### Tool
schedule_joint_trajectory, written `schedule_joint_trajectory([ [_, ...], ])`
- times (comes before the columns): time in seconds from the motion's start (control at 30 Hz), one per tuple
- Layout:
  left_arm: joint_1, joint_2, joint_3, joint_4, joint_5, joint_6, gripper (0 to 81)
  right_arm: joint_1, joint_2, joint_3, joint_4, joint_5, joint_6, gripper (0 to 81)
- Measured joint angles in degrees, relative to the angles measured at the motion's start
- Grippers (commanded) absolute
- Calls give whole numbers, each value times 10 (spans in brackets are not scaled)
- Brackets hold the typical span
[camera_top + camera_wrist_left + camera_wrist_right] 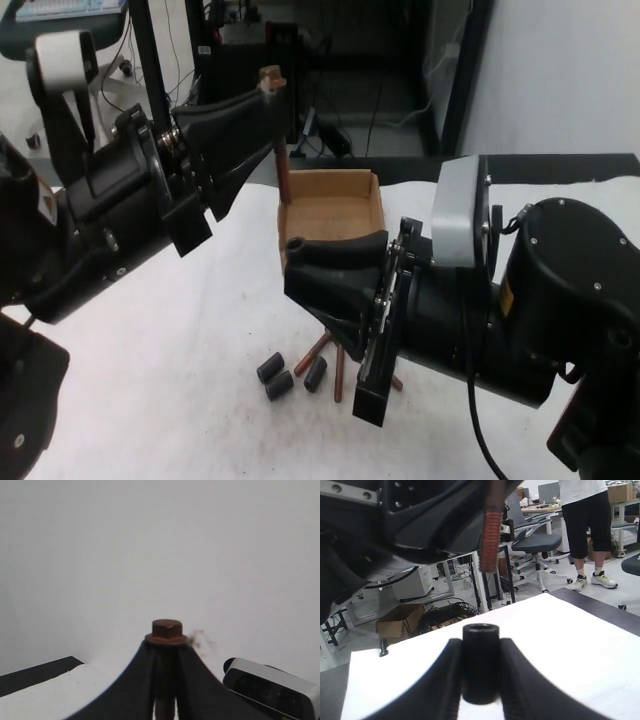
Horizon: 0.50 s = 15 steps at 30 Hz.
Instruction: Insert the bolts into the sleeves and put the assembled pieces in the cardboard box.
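Left end effector (268, 95) tight on a bolt (283, 165), upper centre; right end effector (297, 265) tight on a sleeve (481, 665), mid-frame.

Left gripper (268, 95) grips bolt (283, 168) upright near cardboard box (330, 212); three sleeves (279, 385) on bench (150, 330)

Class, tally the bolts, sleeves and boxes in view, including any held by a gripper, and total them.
Bolts: 4, one in the left gripper, three on the bench, one mostly hidden
Sleeves: 4, one in the right gripper, three on the bench
Cardboard box: 1
Total: 9
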Motion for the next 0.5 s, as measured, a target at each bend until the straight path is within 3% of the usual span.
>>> schedule_joint_trajectory([
  [0.5, 0, 0, 0, 0, 4, 0, 0, 0, 0, -6, -17, 4, 0, 8],
])
